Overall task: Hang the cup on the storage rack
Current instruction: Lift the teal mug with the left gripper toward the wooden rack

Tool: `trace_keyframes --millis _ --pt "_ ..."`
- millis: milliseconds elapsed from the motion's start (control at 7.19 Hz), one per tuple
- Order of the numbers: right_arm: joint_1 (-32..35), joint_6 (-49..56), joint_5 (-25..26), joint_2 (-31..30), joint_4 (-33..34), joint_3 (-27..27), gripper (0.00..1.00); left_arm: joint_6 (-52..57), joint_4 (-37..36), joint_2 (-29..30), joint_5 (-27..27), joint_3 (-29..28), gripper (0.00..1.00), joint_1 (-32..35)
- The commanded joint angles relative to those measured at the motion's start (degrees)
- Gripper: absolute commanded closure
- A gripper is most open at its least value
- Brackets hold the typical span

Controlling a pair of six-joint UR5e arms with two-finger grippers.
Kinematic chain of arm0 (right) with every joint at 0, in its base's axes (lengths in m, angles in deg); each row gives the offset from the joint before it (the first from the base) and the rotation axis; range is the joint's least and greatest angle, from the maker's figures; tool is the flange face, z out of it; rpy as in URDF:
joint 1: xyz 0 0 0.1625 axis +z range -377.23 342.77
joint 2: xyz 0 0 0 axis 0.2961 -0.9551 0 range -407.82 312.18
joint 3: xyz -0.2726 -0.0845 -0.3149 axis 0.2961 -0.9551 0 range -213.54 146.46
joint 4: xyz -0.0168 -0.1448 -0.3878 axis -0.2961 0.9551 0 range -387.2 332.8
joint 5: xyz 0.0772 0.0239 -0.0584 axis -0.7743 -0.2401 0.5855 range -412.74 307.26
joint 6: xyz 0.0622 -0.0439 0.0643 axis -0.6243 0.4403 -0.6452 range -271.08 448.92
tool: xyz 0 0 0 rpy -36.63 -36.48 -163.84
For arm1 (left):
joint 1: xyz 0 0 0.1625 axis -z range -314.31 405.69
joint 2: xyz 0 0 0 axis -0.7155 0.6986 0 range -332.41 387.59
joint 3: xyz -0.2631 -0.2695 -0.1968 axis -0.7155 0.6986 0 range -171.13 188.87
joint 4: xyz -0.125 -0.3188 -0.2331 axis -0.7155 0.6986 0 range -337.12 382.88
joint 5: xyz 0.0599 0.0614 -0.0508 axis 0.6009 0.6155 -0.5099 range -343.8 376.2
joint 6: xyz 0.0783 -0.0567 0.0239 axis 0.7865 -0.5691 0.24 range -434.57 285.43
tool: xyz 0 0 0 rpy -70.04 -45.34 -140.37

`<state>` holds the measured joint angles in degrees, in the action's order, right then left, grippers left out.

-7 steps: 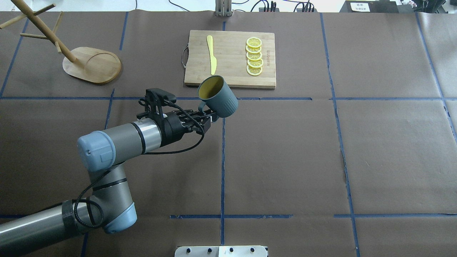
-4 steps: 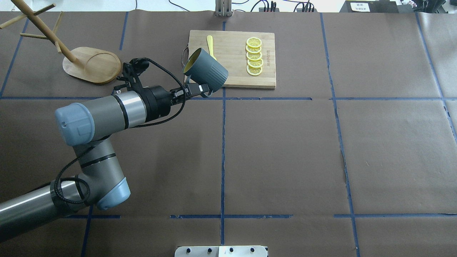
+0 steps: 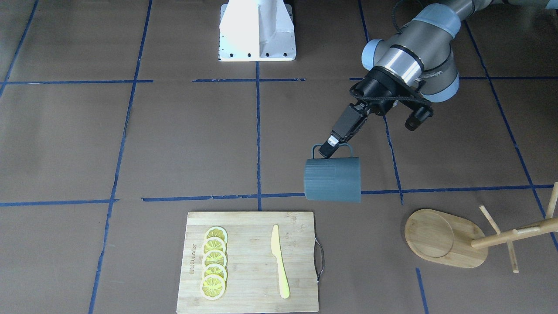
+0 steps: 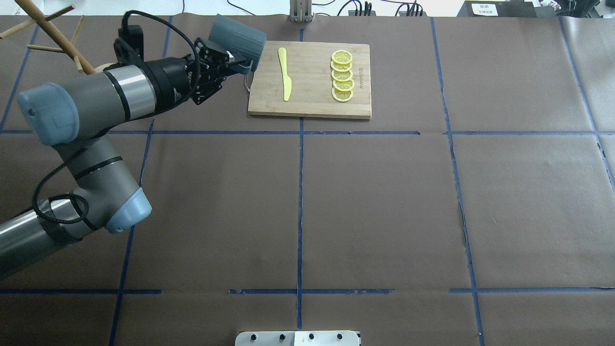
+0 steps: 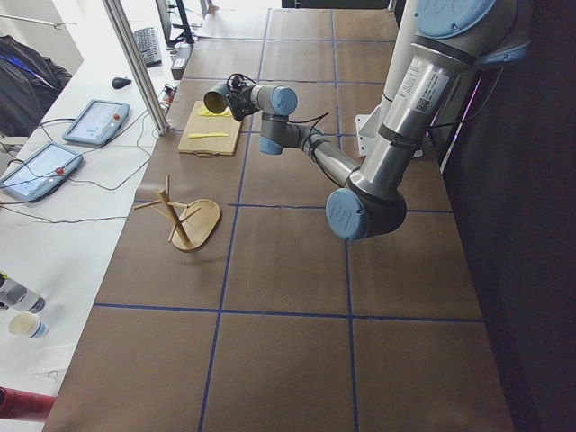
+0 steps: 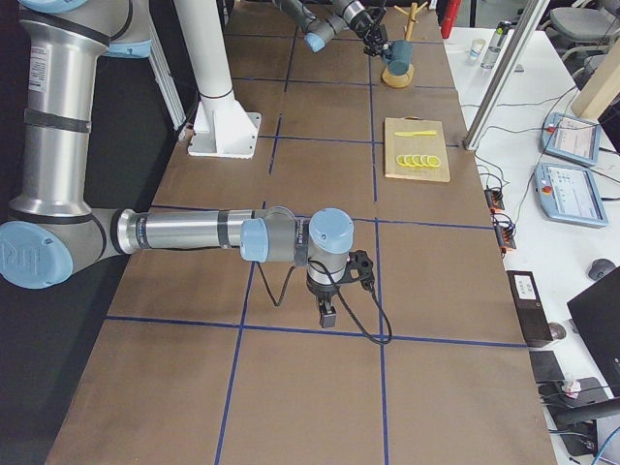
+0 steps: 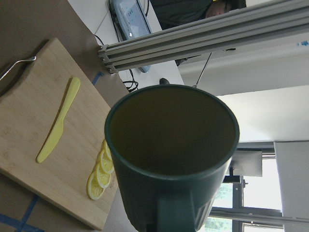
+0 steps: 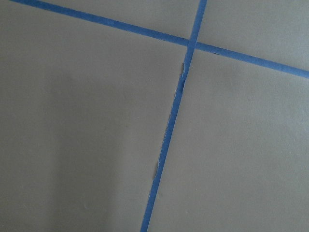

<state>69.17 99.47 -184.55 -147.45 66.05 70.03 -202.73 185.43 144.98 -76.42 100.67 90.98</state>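
Carry cup, pinched by its handle in closed left gripper, to rack at 4 o'clock in front view, threading handle slowly over a peg tip.

The cutting board lies at the bottom centre of the front-facing view, flat on the tabletop. On it, a column of lemon slices sits toward the left, with the knife lengthwise to their right. The storage rack stands at lower right, well apart from the board, its pole pointing toward the right edge. Between the two and higher in the frame, the cup hangs on its side off the tabletop. Its handle is uppermost, pinched by the left claw, which comes in from upper right. The right claw hangs at mid-frame in the right-side view, far from all these.
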Motion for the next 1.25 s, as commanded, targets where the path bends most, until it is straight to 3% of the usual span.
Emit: trace_keyframes --millis 0,418,696,1113 --pt "0.0 0.0 0.07 0.05 0.01 -0.04 0.0 -17.93 0.14 -0.14 -0.36 -0.3 1.0 5.57" --pt "0.0 0.0 0.16 0.14 -0.08 -0.04 0.0 -33.77 0.4 -0.06 -4.99 -6.25 1.0 15.57" --pt "0.0 0.09 0.16 0.14 0.01 -0.04 0.0 -34.44 0.84 0.64 -6.25 -11.0 1.0 18.08" --pt "0.0 0.09 0.16 0.14 -0.08 0.05 0.0 -41.01 13.91 0.21 -6.6 -18.13 1.0 18.52"
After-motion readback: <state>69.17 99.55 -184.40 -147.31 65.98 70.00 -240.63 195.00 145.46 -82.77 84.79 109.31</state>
